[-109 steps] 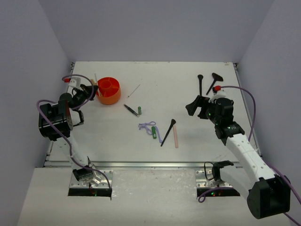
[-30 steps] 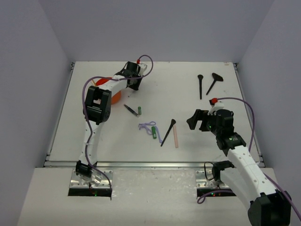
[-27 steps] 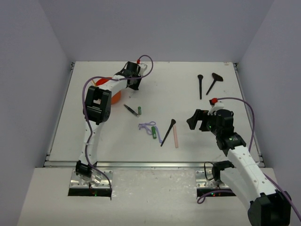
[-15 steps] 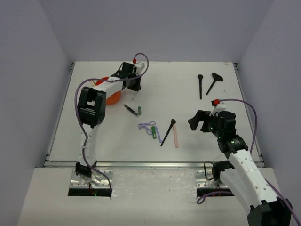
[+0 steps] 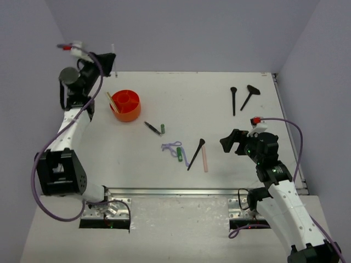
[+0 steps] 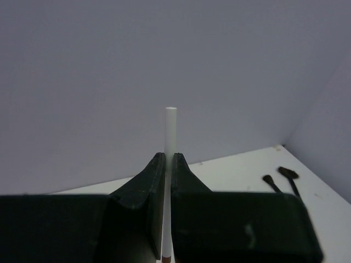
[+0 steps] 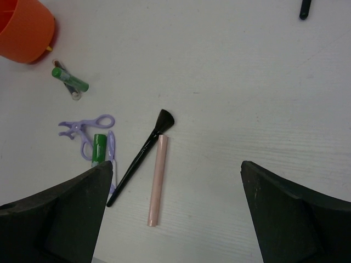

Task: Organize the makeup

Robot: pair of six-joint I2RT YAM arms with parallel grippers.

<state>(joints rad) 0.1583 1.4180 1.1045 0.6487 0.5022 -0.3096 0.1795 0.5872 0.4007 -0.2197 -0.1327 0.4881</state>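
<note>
My left gripper (image 5: 107, 61) is raised high at the back left, above and behind the orange tub (image 5: 126, 105). It is shut on a thin pale stick (image 6: 170, 137) that stands upright between the jaws. The rest of the makeup lies on the table: a dark pencil (image 5: 152, 127), two green tubes (image 5: 163, 129) (image 7: 98, 148), a lilac looped tool (image 7: 82, 127), a black brush (image 7: 141, 156) and a pink stick (image 7: 157, 181). My right gripper (image 7: 175, 167) hangs open above and to the right of the pink stick, holding nothing.
Another thin stick (image 5: 111, 101) leans in the orange tub's left side. Two black brushes (image 5: 233, 100) (image 5: 249, 96) lie at the back right. Grey walls close the table on three sides; the left gripper is close to the back left corner.
The left gripper shut on the thin pale stick at the table's back middle, lifted it and swung it up to the back left. The right arm shifted only slightly.
</note>
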